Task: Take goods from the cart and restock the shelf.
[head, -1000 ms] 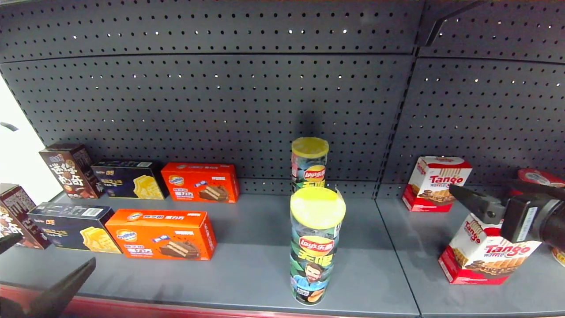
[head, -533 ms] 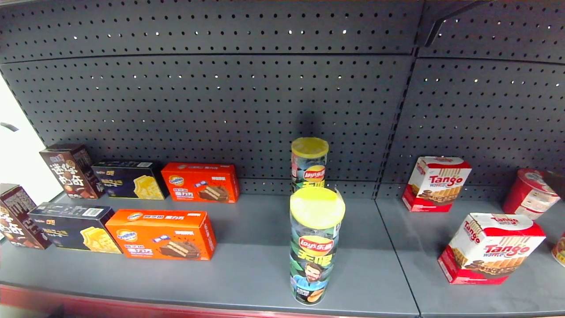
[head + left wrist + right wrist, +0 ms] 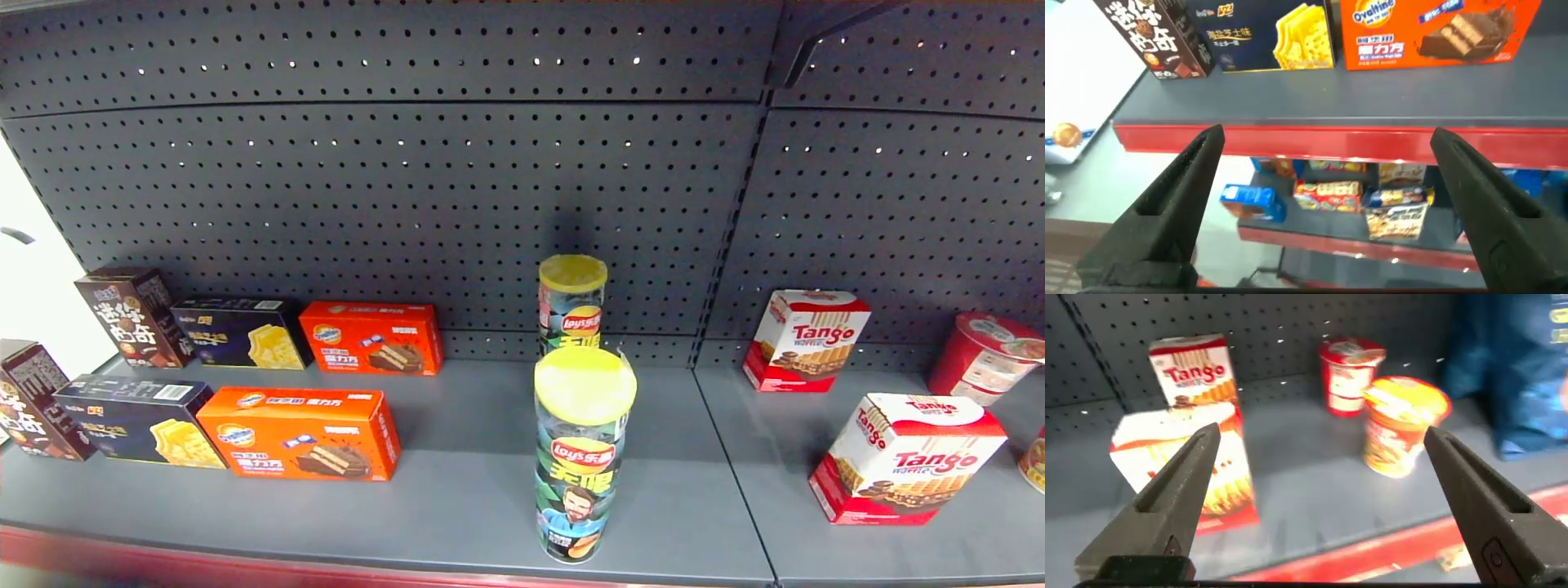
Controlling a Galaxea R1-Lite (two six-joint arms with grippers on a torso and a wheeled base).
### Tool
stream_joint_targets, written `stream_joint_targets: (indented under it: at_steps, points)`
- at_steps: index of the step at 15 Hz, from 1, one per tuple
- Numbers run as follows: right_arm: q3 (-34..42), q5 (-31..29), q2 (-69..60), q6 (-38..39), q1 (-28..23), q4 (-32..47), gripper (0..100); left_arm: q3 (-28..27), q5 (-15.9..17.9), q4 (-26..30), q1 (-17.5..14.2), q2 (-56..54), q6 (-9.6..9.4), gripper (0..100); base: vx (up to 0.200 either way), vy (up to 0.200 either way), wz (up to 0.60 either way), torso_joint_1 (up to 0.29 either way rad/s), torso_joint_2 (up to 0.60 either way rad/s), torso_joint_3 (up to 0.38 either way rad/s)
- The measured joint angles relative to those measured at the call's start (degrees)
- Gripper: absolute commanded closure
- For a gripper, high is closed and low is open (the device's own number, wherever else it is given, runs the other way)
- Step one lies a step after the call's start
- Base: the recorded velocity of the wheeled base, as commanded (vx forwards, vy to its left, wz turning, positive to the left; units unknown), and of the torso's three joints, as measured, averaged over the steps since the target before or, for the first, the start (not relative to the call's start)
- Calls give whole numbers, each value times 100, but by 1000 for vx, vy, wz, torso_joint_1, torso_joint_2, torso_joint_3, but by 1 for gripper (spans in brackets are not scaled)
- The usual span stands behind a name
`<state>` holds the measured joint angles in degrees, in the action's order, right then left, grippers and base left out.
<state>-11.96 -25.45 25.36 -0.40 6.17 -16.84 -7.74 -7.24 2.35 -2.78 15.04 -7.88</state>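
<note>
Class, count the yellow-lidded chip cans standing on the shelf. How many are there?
2. The front can stands upright near the shelf edge; the rear can stands right behind it, by the pegboard. No others seem hidden.

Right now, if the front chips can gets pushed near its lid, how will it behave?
The front chips can is tall and narrow, upright, so it would probably tip rather than slide. Once down, its round body would likely roll on the flat shelf. Falling backward, it might hit the rear can behind it.
</note>
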Motion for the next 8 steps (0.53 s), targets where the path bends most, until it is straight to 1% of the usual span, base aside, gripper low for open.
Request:
stream_joint_targets:
  at_steps: [4, 6, 7, 8]
  points:
    - [736, 9, -850, -68, -63, 56, 0, 394, 33, -33, 22, -780, 71, 0, 0, 0, 0, 0, 0, 0]
    - [1059, -7, -1163, -72, -334, 450, 0, 524, 76, -59, 28, -992, 90, 0, 0, 0, 0, 0, 0, 0]
    - [1123, -16, -1312, -68, -553, 727, 0, 551, 78, -57, 28, -1053, 117, 0, 0, 0, 0, 0, 0, 0]
    - [1139, -27, -1475, -50, -829, 1068, 0, 562, 79, -59, 33, -1093, 185, 0, 0, 0, 0, 0, 0, 0]
